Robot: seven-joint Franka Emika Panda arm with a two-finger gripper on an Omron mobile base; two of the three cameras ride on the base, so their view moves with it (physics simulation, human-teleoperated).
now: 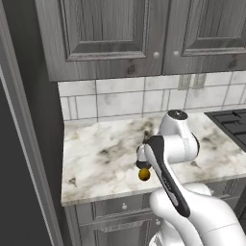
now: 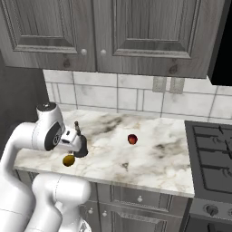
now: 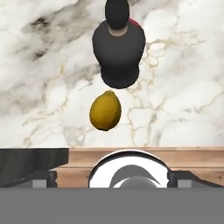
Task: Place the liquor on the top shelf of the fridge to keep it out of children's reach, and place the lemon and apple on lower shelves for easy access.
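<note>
The liquor [image 3: 118,50], a squat black bottle, stands on the marble counter [image 2: 154,158]; it also shows in the right base view [image 2: 80,146], and in the left base view its neck [image 1: 145,137] and dark base clear the arm. The lemon [image 3: 105,110] lies just in front of it, near the counter's front edge [image 2: 69,160] [image 1: 144,174]. The apple [image 2: 132,139] rests further right, well clear of the bottle. My gripper [image 3: 112,177] hangs open above the counter's front edge, short of the lemon, holding nothing. The fridge's dark body [image 1: 19,158] stands left; its top shelf and lower shelves are hidden.
Wood-grain grey cupboards [image 2: 113,31] hang over the counter, with a tiled wall [image 2: 136,97] behind. A black stove [image 2: 213,154] adjoins the counter on the right. Drawers [image 2: 140,197] sit below the counter's edge. My own arm [image 1: 168,178] blocks much of the left base view.
</note>
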